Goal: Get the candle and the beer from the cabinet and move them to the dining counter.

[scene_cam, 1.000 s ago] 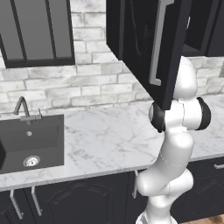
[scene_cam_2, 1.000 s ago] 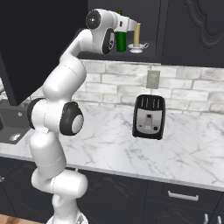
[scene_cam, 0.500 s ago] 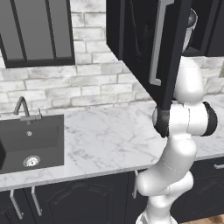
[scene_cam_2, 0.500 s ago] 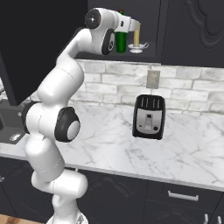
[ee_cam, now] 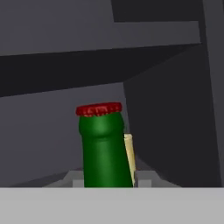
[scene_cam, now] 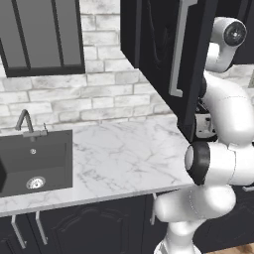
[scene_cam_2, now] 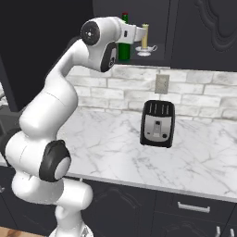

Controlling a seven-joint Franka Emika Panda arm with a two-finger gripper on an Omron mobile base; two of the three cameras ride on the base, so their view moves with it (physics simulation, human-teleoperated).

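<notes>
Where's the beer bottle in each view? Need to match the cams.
Left base view: not in it.
Right base view: the beer is top centre in the gripper, partly behind the hand, left of the candle.
Hand view: centre-bottom, red cap up.
Shared landmark: the candle, peeking out beside the bottle in the hand view.

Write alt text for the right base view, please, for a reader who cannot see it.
A white robot arm reaches up into an open black cabinet, its hand gripping a green beer, with a pale candle on the shelf. Below, a black toaster stands on a marble worktop before a brick wall.
</notes>
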